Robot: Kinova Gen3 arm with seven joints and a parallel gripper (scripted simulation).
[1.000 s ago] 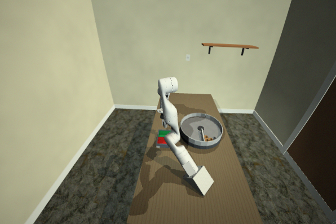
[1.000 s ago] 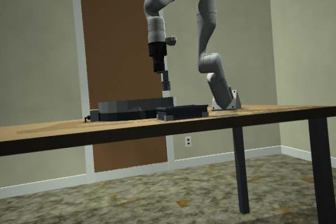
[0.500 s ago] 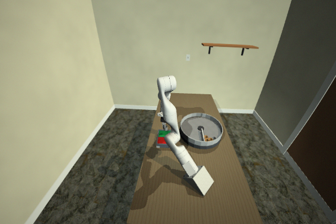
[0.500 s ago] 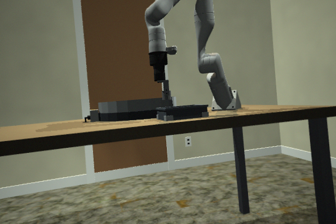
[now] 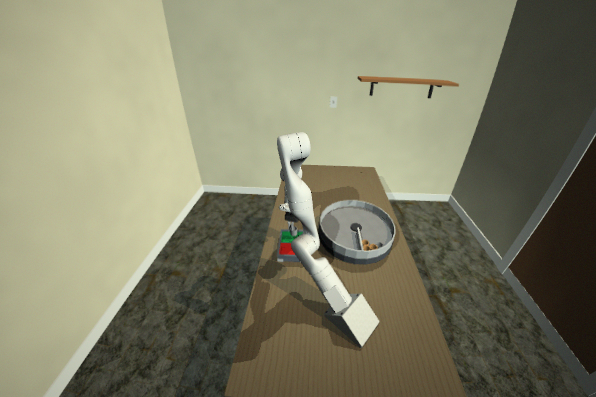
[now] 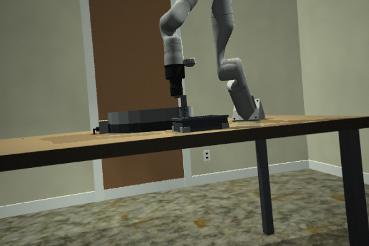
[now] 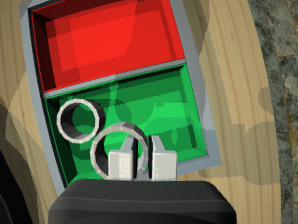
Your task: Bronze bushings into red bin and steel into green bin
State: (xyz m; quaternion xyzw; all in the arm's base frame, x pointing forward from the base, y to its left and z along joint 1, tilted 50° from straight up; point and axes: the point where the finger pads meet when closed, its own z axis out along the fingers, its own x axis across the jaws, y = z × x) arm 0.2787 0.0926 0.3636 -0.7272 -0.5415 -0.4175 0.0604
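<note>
My gripper [image 7: 143, 150] is shut on the wall of a steel bushing [image 7: 119, 149], a grey ring held just above the green bin [image 7: 129, 123]. It also shows in the exterior view [image 6: 183, 105], low over the bins [image 6: 199, 122]. A second steel bushing [image 7: 79, 120] lies in the green bin at its left side. The red bin [image 7: 109, 32] next to it holds nothing that I can see. The turntable [image 5: 355, 230] is a round grey tray with several bronze bushings [image 5: 370, 245] near its front rim.
The two bins share one grey tray [image 5: 289, 247] at the table's left edge, next to the turntable. The arm's base [image 5: 352, 321] stands on the table nearer the camera. A wall shelf [image 5: 407, 82] hangs far behind.
</note>
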